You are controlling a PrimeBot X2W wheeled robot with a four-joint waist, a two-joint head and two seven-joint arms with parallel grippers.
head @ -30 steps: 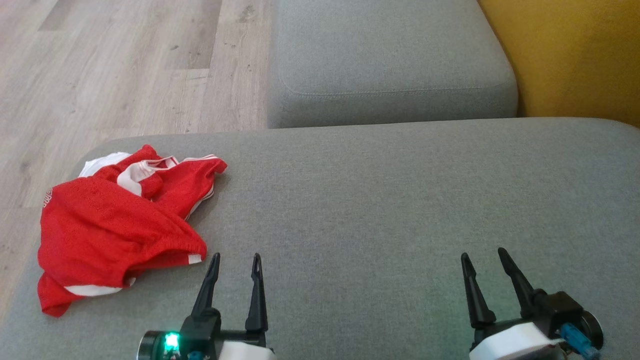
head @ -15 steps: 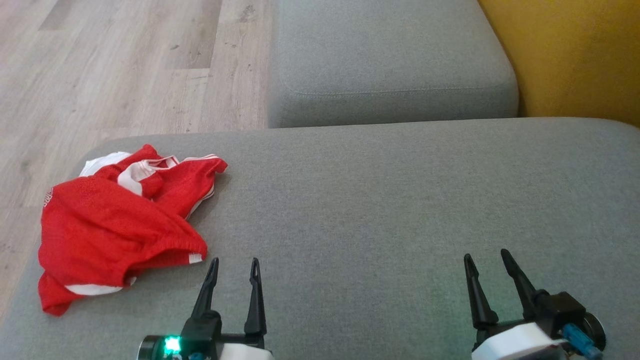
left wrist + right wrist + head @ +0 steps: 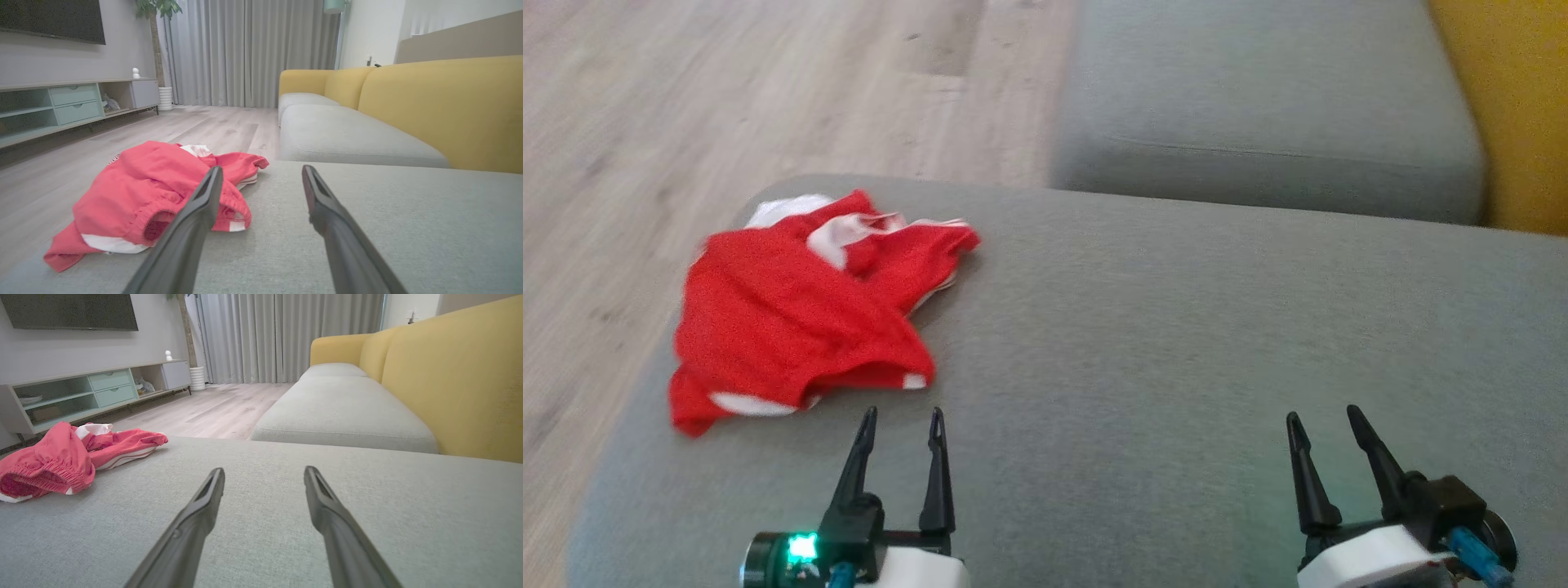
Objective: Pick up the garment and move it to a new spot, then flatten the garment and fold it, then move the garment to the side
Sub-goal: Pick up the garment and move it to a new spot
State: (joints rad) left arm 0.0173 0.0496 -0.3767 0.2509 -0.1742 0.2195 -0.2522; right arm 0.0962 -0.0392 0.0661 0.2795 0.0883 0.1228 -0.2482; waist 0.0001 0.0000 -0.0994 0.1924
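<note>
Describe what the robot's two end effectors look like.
The left end effector: two long, tapered black fingers on a black base, white wrist shell, glowing green light. The right end effector: same black fingers, white shell, blue connector at its side.

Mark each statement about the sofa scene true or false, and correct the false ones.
1. The garment lies crumpled on the grey cushion. True.
2. The left gripper is shut on the garment. False: it is open and holds nothing.
3. The garment is red with white trim. True.
4. The garment lies nearer the right gripper than the left. False: it lies by the left gripper, far from the right.
5. The right gripper is open and empty. True.
</note>
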